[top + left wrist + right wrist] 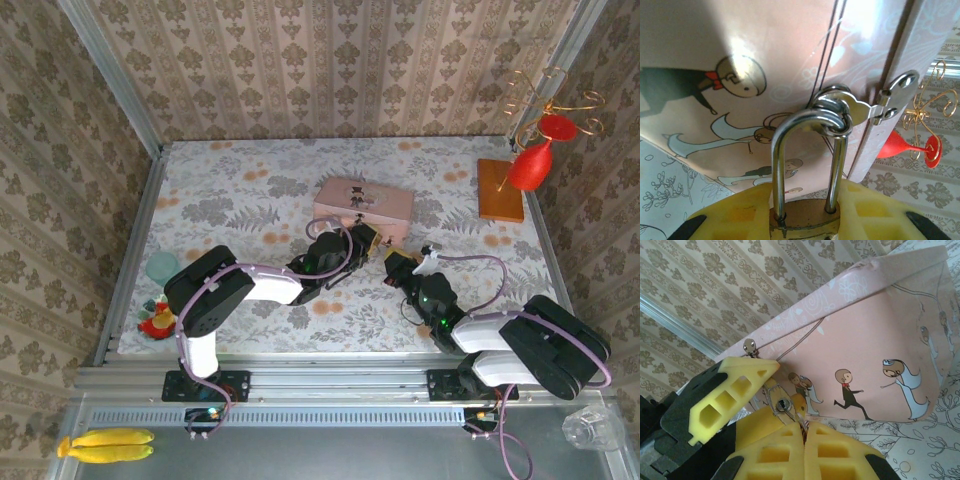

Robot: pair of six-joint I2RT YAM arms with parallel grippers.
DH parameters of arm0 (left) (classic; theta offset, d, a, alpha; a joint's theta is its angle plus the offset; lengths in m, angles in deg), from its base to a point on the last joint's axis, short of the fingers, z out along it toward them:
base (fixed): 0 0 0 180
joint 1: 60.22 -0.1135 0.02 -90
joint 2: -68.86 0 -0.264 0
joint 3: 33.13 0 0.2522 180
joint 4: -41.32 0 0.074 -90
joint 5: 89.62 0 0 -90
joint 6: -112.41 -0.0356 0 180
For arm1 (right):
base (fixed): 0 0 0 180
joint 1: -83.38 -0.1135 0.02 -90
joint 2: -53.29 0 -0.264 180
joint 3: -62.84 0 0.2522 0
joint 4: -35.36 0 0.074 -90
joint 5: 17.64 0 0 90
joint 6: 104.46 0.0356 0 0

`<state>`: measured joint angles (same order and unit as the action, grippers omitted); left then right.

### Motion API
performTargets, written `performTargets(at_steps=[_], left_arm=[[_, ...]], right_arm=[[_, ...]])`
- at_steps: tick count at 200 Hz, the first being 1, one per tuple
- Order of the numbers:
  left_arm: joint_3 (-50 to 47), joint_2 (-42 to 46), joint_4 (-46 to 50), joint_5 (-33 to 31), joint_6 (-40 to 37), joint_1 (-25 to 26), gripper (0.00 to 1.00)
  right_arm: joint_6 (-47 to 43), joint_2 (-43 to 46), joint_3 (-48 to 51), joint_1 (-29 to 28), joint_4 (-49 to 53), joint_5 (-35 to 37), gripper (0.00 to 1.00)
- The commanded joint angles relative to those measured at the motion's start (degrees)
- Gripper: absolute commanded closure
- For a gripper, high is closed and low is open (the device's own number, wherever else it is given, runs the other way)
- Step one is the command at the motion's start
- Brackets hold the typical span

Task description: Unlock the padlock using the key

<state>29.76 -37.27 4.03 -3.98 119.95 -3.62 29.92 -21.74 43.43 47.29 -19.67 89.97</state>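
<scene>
Left wrist view shows the left gripper (803, 229) pinching the padlock (804, 214) on the pink tin (740, 60), while the right gripper (805, 434) is squeezed together.

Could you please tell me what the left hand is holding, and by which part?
The left hand holds the padlock by its brass body, pinched between its fingers; the shackle is free, hooked through the hasp of the pink tin.

Robot test cell, not a lived-in room: wallpaper-patterned panels (340, 60) set in aluminium framing (113, 75) enclose a floral-covered table (220, 190), with left arm (205, 290) and right arm (555, 345) bolted to a metal rail (330, 378).
</scene>
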Motion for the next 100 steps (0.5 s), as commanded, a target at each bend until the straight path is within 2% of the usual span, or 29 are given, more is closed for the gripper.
performTargets(at_steps=[1, 100], left_arm=[[0.8, 1.8, -8.9, 0.7, 0.6, 1.0, 1.0], [0.9, 2.6, -8.7, 0.8, 0.3, 2.0, 1.0]], right_arm=[[-1.4, -0.4, -1.5, 0.4, -2.3, 0.8, 1.0], [-1.4, -0.4, -1.5, 0.8, -2.3, 0.9, 1.0]])
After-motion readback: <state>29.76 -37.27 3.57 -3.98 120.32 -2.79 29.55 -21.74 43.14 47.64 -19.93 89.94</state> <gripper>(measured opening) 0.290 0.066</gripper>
